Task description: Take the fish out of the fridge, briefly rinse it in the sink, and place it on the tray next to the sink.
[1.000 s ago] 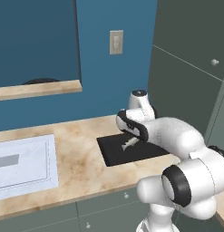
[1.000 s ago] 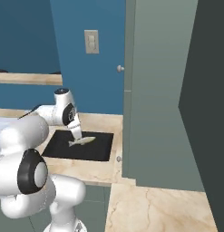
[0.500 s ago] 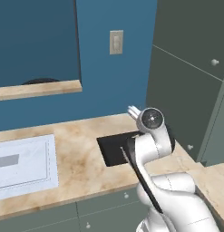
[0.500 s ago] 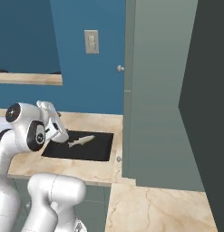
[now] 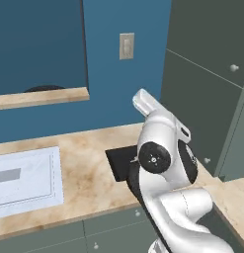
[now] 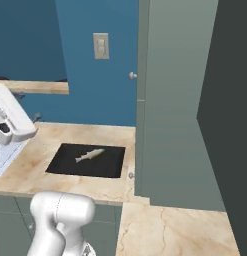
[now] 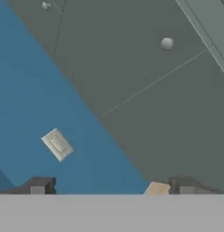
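Since the earlier frames, the arm has been drawn back and raised from the tray, where the pincer hovered just over the fish, and the fish has been left lying alone on the tray. The pincer (image 7: 111,186) is seen in the hand view as two dark fingertips (image 7: 38,186) set wide apart with nothing between them, so it is released and empty. It is pointed up at the blue wall (image 7: 45,104), where a pale switch plate (image 7: 57,144) is seen, and at the dark grey-green cabinets (image 7: 149,90) with a round knob (image 7: 167,43). A small corner of the beige counter is glimpsed between the fingertips.

In the right base view, the fish (image 6: 89,155) is laid flat near the middle of the black tray (image 6: 65,165), slightly slanted. The tray is set on the marbled counter (image 6: 50,137), close beside the tall grey-green cabinet (image 6: 170,100), whose door is seen edge-on. In the left base view, part of the tray is hidden by the white arm (image 5: 163,158), and the pale sink (image 5: 24,178) is sunk into the counter well to the tray's left. A wooden sill (image 5: 39,97) is set against the wall above the sink.
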Controlling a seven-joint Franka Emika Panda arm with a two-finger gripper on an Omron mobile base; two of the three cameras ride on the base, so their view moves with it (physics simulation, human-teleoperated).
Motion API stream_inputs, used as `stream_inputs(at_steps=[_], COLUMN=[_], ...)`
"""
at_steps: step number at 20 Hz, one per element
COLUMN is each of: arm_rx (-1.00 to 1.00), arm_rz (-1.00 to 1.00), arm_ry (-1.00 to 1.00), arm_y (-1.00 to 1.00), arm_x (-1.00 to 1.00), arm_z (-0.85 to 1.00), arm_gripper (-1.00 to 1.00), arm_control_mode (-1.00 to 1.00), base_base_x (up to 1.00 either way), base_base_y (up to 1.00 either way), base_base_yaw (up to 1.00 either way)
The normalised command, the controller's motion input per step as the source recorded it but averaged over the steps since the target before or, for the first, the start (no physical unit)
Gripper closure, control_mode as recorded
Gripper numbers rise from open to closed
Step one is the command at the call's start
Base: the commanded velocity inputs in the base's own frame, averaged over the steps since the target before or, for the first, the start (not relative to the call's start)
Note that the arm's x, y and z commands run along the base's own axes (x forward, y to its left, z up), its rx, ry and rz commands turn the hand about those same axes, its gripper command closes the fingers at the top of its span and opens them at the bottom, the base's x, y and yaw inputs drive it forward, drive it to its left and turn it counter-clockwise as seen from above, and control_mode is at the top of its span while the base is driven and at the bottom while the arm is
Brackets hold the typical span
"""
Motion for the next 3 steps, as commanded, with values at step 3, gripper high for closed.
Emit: stream_inputs(at_steps=[3], arm_rx=[-0.30], arm_rz=[0.00], arm_ry=[-0.76], arm_y=[0.16], arm_x=[-1.00], arm_z=[0.91], arm_gripper=[-1.00], arm_control_mode=[-1.00], base_base_x=[0.00], base_base_y=[0.00], base_base_yaw=[0.00])
